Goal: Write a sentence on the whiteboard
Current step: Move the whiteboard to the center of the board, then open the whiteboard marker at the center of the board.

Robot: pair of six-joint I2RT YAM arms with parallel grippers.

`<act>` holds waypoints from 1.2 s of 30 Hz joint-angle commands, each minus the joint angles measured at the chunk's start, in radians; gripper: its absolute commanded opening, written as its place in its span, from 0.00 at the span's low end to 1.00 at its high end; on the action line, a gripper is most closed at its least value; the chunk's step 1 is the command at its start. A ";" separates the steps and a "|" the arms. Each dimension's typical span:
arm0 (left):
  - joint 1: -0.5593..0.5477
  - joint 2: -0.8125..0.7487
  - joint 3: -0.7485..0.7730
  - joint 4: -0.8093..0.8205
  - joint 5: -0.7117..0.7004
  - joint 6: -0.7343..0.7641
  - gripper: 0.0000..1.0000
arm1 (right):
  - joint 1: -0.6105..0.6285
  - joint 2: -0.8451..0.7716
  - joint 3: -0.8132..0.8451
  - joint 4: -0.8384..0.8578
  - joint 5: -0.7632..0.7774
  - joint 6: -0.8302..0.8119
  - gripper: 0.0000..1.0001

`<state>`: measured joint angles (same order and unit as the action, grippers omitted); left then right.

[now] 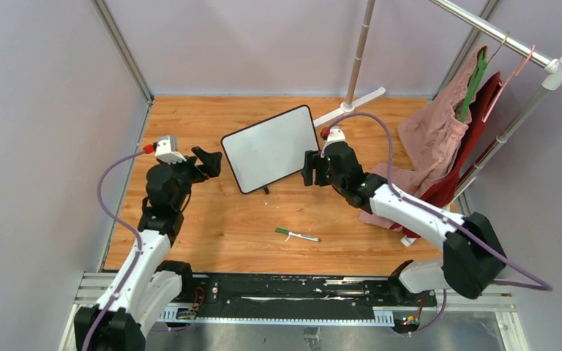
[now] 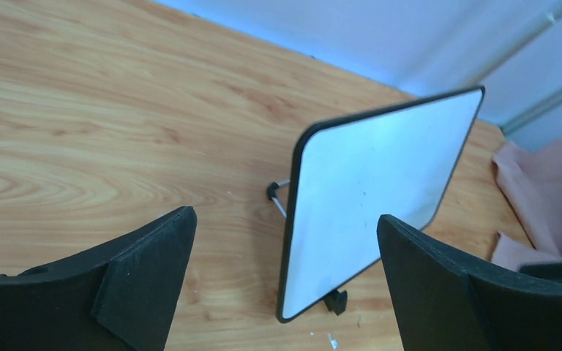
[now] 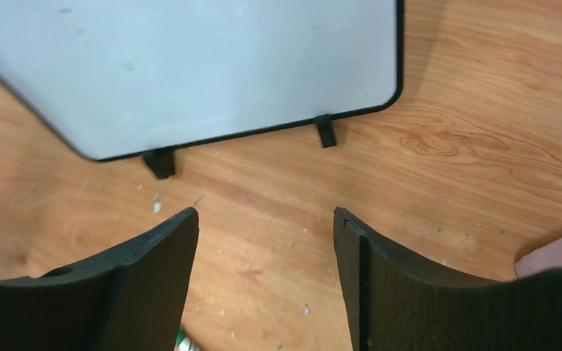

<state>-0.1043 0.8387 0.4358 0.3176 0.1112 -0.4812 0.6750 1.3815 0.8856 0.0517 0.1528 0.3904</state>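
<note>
The whiteboard (image 1: pixel 271 148) stands tilted on its small black feet in the middle of the wooden table. Its face is plain white, and no sentence is in view on it. My left gripper (image 1: pixel 208 164) hovers just left of the board, open and holding nothing. The left wrist view has the whiteboard (image 2: pixel 373 197) ahead, between the spread fingers (image 2: pixel 146 270). My right gripper (image 1: pixel 309 168) sits at the board's right edge, open and empty. Below it, the whiteboard's (image 3: pixel 190 66) lower edge and feet show beyond the gripper (image 3: pixel 264 212). A green-capped marker (image 1: pixel 298 235) lies loose on the table nearer the bases.
A clothes rack with pink and red garments (image 1: pixel 446 139) fills the right side, and cloth spills onto the table by the right arm. The rack's white foot (image 1: pixel 351 106) lies behind the board. Grey walls close in the table on three sides.
</note>
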 commanded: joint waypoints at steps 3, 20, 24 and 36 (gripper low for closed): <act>-0.002 -0.098 0.190 -0.544 -0.241 0.050 1.00 | 0.129 -0.192 -0.113 -0.130 -0.075 -0.185 0.67; -0.136 -0.354 0.236 -0.692 -0.090 0.116 1.00 | 0.340 -0.053 -0.155 -0.238 -0.155 -0.292 0.63; -0.156 -0.359 0.227 -0.673 -0.072 0.113 1.00 | 0.351 0.003 -0.148 -0.240 -0.085 -0.273 0.61; -0.164 -0.362 0.207 -0.644 -0.021 0.110 1.00 | 0.388 0.074 -0.168 -0.237 -0.004 -0.214 0.50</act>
<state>-0.2596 0.4839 0.6590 -0.3534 0.0616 -0.3843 1.0401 1.4467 0.7109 -0.1612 0.0998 0.1375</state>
